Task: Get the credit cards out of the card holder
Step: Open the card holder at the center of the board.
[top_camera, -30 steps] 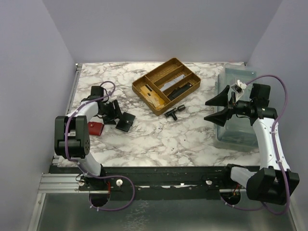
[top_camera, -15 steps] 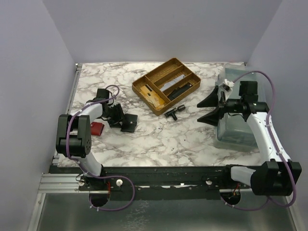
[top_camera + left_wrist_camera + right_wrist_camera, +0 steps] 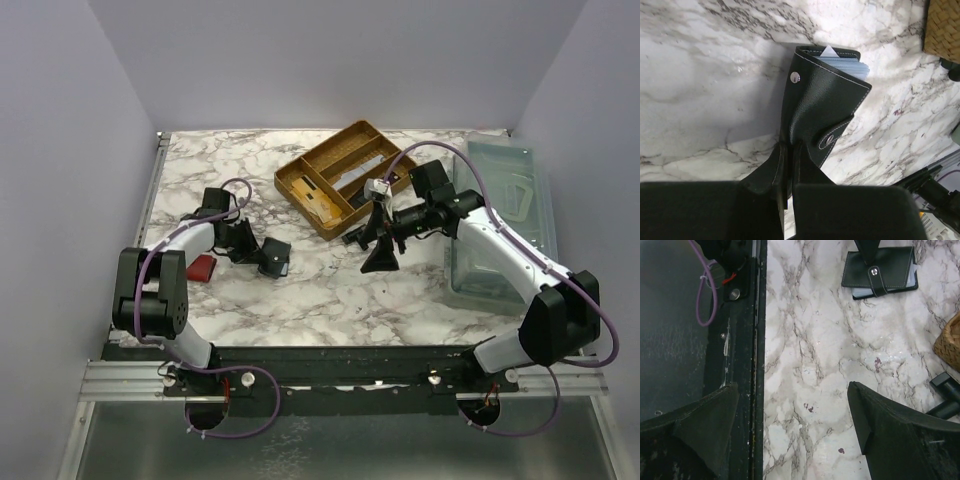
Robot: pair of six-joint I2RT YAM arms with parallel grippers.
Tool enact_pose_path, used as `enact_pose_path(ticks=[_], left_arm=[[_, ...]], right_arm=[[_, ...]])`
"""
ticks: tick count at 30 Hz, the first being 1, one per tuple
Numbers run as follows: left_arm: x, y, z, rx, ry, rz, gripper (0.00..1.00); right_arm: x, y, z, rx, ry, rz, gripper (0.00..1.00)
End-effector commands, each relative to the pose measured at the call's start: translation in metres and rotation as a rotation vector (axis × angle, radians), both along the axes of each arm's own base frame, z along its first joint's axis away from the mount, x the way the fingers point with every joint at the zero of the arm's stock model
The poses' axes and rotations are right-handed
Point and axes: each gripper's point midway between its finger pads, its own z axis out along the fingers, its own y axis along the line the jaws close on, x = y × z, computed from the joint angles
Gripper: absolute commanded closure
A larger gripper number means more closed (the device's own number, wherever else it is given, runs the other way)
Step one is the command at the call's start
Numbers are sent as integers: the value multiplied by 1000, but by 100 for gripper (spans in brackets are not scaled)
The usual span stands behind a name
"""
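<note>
Fingers of the left arm [image 3: 710, 210] clamp a closed black leather card holder [image 3: 273, 257], left of centre on the marbled surface [image 3: 330, 290]. Its length runs away from them, with pale grey-blue credit cards [image 3: 842, 58] peeking from the far end. Right fingers [image 3: 900, 440] gape, empty.

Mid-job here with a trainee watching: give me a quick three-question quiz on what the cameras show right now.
1. True or false: the left tool grips the card holder.
2. Fill in: the right tool is ____ (open or shut).
3. Where are the credit cards? A tucked in the holder; B held by the right tool; C none visible.
Key: 1 true; 2 open; 3 A.
</note>
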Motion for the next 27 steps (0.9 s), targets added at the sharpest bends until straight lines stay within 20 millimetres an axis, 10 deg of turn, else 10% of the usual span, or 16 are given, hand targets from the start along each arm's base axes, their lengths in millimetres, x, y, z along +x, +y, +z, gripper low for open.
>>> enact_pose_path(ticks=[1, 27], left_arm=[[-18, -8, 11, -28, -41, -35, 100], [-59, -116, 95, -321, -288, -58, 100]], right_arm=[[11, -2, -7, -51, -45, -14, 3], [-26, -16, -30, 27, -212, 48, 5]])
